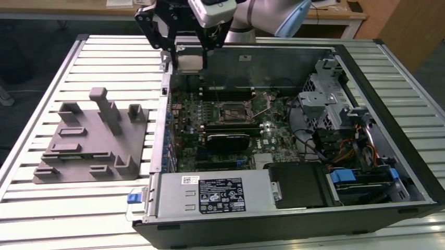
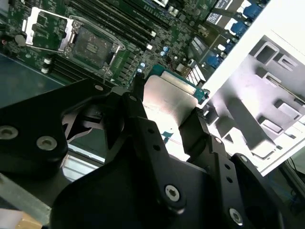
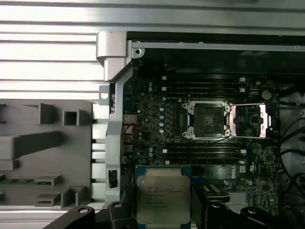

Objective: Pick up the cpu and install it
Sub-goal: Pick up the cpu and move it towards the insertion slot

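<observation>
In the exterior view my gripper [image 1: 189,54] hangs above the far left corner of the open computer case [image 1: 389,78], shut on the cpu [image 1: 189,62], a small square chip with a pale silver top. Both wrist views show the cpu [image 3: 162,198] [image 2: 167,102] clamped edge to edge between the black fingers [image 3: 206,212] [image 2: 143,119]. The motherboard's socket [image 1: 235,110] [image 3: 207,120] [image 2: 93,45] lies with its metal retention frame [image 3: 249,120] flipped up and nothing in it. The cpu is held well above the board, off to the side of the socket.
A grey plastic fixture [image 1: 90,138] [image 3: 43,143] sits on the slatted table [image 1: 41,208] at the exterior view's left of the case. Inside the case are a black heatsink [image 1: 226,140], a power supply [image 1: 208,192], a drive cage [image 1: 326,99] and cables [image 1: 347,151].
</observation>
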Robot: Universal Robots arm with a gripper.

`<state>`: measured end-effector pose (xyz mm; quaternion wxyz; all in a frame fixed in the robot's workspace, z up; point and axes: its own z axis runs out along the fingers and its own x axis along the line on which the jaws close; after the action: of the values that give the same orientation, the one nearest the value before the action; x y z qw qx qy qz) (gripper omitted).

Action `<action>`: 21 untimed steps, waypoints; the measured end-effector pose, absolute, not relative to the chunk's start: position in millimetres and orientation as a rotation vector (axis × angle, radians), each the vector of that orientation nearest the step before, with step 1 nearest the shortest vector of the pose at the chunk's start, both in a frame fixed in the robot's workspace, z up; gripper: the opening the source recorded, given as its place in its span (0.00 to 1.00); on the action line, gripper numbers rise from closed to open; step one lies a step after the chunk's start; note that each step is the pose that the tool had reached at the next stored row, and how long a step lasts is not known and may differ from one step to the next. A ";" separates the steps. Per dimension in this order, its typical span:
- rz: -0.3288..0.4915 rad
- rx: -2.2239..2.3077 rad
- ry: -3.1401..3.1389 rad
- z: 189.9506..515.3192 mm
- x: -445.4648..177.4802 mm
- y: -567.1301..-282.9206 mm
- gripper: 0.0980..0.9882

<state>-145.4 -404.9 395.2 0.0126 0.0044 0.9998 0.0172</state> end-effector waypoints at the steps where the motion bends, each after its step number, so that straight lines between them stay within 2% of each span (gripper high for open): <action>1: 0.054 0.014 3.116 395.1 -143.2 -404.9 0.50; 21: 0.054 0.014 3.116 393.1 -103.6 -404.8 0.50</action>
<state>-103.6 -404.8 393.1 0.0126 0.0043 0.9998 0.0172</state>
